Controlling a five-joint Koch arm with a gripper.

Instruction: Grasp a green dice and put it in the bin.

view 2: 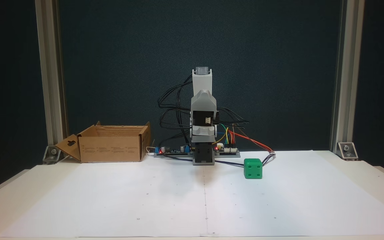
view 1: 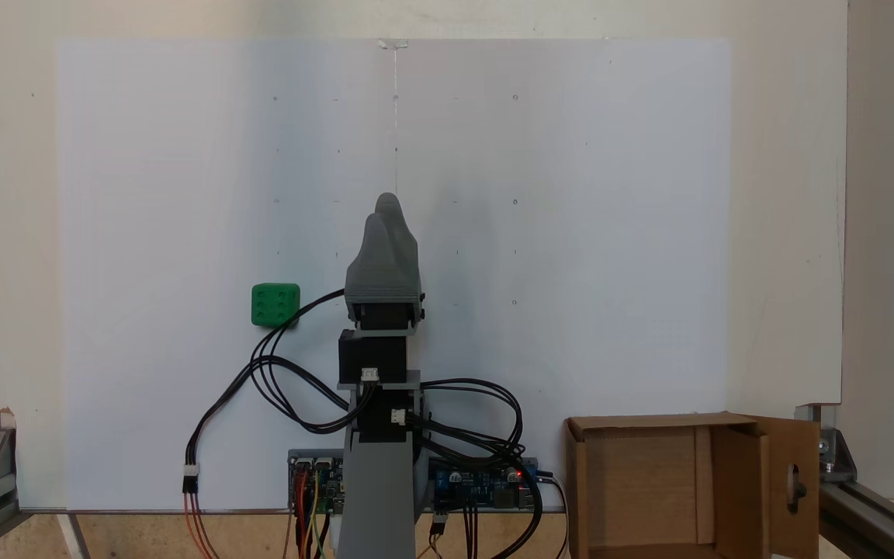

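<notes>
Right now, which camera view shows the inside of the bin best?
A fixed view from above: the bin is open toward the camera, floor and inner walls visible. In a fixed view from the front, the bin shows its outer walls and a flap.

Built of matte grey printed plastic shells alternating with black boxy servo motors, each servo bearing a small white connector. Tapers at the end effector [view 1: 388,208] into rounded grey finger shapes above a ribbed grey housing; carries bundles of black cables [view 1: 276,365] looping out on both sides, joined by red, orange, yellow and green wires [view 2: 242,136] near the base. Sits on a grey pedestal flanked by a blue circuit board [view 1: 478,483] with a lit red LED and a second board [view 1: 315,481] with coloured jumper leads.
</notes>
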